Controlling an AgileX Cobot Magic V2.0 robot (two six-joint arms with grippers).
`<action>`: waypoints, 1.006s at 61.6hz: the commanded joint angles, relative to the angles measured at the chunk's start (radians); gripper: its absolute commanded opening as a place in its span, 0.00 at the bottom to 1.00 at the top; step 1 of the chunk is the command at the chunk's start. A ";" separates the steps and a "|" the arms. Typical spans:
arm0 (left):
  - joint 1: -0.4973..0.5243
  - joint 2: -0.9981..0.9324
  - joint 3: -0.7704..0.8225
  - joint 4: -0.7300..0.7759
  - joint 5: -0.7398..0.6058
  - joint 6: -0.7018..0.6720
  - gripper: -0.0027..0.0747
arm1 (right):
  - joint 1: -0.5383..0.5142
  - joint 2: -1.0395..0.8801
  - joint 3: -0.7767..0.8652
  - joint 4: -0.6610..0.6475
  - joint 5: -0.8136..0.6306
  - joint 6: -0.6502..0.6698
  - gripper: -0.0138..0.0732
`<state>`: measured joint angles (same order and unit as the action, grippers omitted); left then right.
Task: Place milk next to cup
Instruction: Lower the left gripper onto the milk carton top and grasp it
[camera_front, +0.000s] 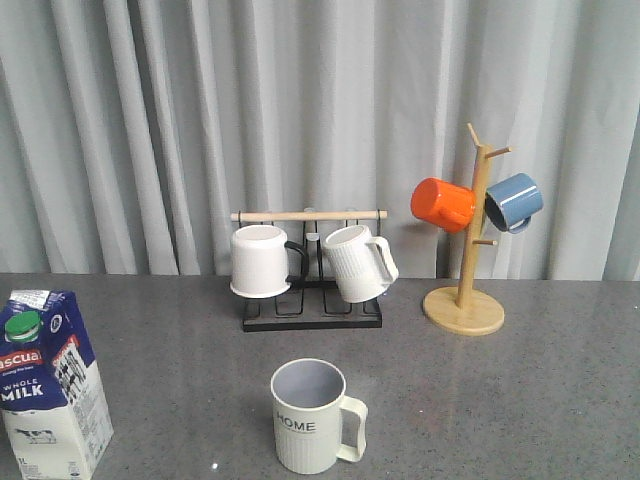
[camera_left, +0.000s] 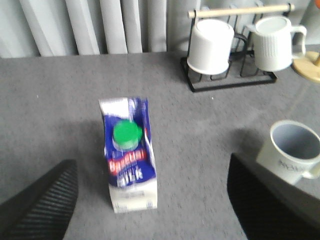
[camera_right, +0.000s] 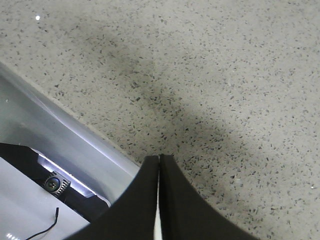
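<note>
Grey speckled table (camera_front: 520, 380), broad and mostly bare, carrying everything. Behind, a black wire rack (camera_front: 312, 300) with 2 white mugs, and a wooden mug tree (camera_front: 466, 270) with 1 orange and 1 blue mug, both well apart from the work.

Next in size, the milk (camera_front: 50, 385): upright at the front left edge of the table in the front view, green cap toward the camera, well apart from the cup (camera_front: 310, 418). Cup upright near the front centre, handle to its right, "HOME" facing forward.

Left gripper (camera_left: 152, 210) spread wide, fingers (camera_left: 42, 205) standing either side of the carton in the wrist view, above it and not touching. Right gripper (camera_right: 159, 200) pressed closed on nothing, parked over bare tabletop near the table edge.

Step in hand, by judgement: reaching down for the carton. Best done by lowering straight, centring the carton body between the fingers, and closing on the flat sides below the gable rather than on the sloped top. Afterwards, a lift clear of the surface, a carry rightward, and a set-down just beside the cup on its handle-free side, avoiding a nudge.
</note>
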<state>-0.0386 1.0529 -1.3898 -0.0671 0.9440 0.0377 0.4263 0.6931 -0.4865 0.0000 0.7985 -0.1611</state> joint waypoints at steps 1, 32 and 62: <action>0.000 0.105 -0.152 0.002 0.007 -0.001 0.80 | -0.006 -0.003 -0.023 -0.009 -0.039 0.008 0.15; 0.000 0.455 -0.400 0.094 0.221 -0.050 0.79 | -0.006 -0.003 -0.023 -0.009 -0.032 0.008 0.15; 0.000 0.540 -0.400 0.095 0.234 -0.053 0.79 | -0.006 -0.003 -0.023 -0.005 -0.032 0.008 0.15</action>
<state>-0.0386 1.6156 -1.7604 0.0272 1.2178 0.0000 0.4263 0.6931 -0.4865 0.0000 0.8084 -0.1521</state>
